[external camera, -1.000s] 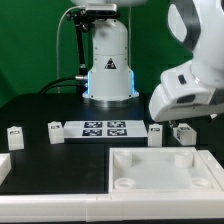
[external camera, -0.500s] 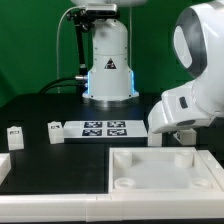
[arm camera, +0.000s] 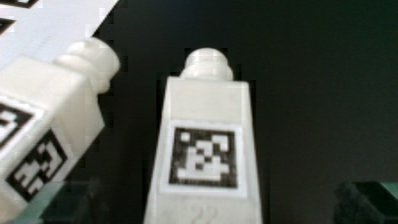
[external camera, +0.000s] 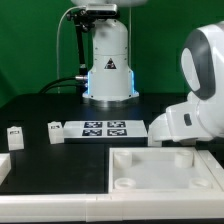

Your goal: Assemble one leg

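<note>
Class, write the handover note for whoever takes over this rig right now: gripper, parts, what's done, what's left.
Gripper: looks open, straddling a leg, not gripping it; a second leg lies close beside.
Outer leg and inner leg stand at the exterior view's left, beside the marker board.
White panel lies in front, no leg fitted where visible.
Done: approach. Left: grasp the leg, carry it to a panel socket, fit it.

The marker board lies on the table in front of my base. On the exterior view's left of it stand a near post and an outer post. The panel lies before the board, rightward. Under my wrist, the leg has a second leg just beside it, not touching.
</note>
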